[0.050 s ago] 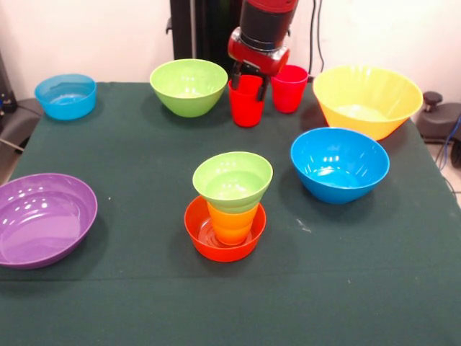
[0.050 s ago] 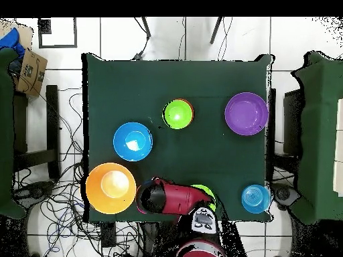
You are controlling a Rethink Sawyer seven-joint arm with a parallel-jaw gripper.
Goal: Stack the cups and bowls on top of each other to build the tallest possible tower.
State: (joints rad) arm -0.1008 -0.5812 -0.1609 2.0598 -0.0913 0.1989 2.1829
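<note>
A desk (image 1: 144, 303) draped in dark green cloth fills the middle of the room. Behind it stands a plain pale wall (image 1: 94, 36), evenly lit, with black cables (image 1: 317, 32) hanging down it. The floor (image 2: 301, 53) is laid with large white tiles with dark joints, and tangled wires (image 2: 63, 144) trail across it beside the desk. A cardboard box (image 2: 30, 72) sits at one side. Dark green furniture, perhaps covered chairs (image 2: 320, 134), flanks the desk.

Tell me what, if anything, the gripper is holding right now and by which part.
The gripper straddles the rim of the red cup at the table's far side, fingers on either side of the wall. Whether it has clamped cannot be told; the cup stands on the table.
</note>
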